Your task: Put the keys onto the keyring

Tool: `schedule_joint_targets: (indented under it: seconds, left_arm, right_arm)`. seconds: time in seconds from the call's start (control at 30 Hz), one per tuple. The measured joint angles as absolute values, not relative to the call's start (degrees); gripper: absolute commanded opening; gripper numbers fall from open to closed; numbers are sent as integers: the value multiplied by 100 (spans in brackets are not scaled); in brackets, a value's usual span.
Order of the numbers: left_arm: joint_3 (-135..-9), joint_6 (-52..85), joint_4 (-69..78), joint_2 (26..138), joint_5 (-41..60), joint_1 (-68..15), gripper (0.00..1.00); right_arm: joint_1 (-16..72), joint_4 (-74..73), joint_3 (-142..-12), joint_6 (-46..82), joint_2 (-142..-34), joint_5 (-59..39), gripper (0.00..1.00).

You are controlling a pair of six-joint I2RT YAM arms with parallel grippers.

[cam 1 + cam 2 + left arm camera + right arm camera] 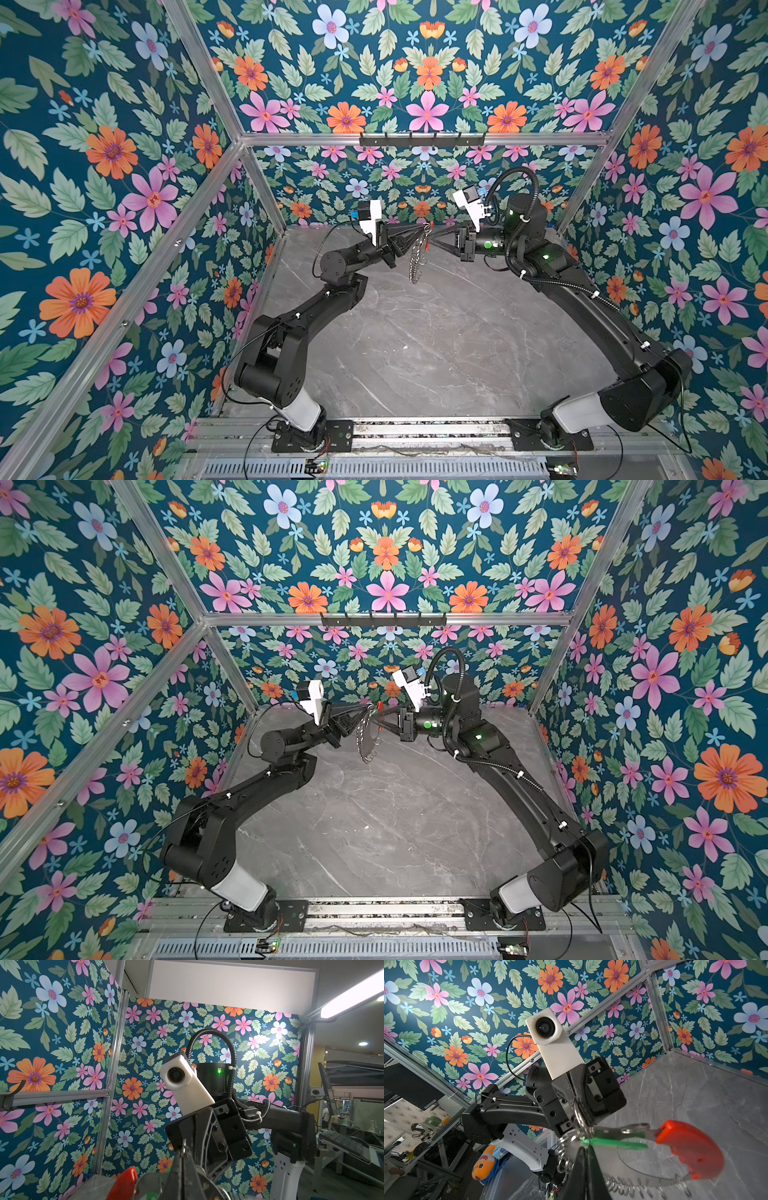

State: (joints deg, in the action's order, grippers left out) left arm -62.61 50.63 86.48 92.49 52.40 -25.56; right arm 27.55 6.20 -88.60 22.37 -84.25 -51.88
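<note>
So both arms meet in mid-air above the desk (pixel 415 353). The left fingers (pixel 407 237) are clamped tight on the keyring (pixel 415 257), which hangs below them, clear of the desk. The right fingers (pixel 584 1172) are pinched closed on one end of the green key (pixel 616 1144). The key lies across the hoop, its far end near the red arc (pixel 691 1147).

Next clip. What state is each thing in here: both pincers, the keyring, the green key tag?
keyring: lifted, hanging in mid-air.
green key tag: against the hoop by the red arc; threaded or not, cannot tell.
split rings: strung on the hoop, dangling.
left pincer: shut on the keyring hoop.
right pincer: shut, apparently on the green key tag's end.
</note>
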Motion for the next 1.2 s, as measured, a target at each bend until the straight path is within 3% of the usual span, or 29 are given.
schedule_joint_targets:
  seconds: [0.37,0.53,0.67,1.03,1.2]
  left_arm:
    - [-6287,5122,8805,9332,5179,-2578,0]
    - [-6259,5122,8831,9332,5159,-2580,0]
    - [-6257,5127,8851,9338,5157,-2580,0]
    - [-6215,5234,8892,9336,5162,-2587,0]
    - [-6213,5236,8910,9336,5162,-2587,0]
  right_arm:
    - [2781,670,-8643,2228,-8377,-5052,0]
    - [2626,764,-8543,2102,-8068,-4875,18]
    - [2620,899,-8600,1931,-7955,-4777,22]
    - [2602,888,-9065,1933,-8248,-4768,23]
    - [2606,851,-9135,2073,-8390,-4856,14]
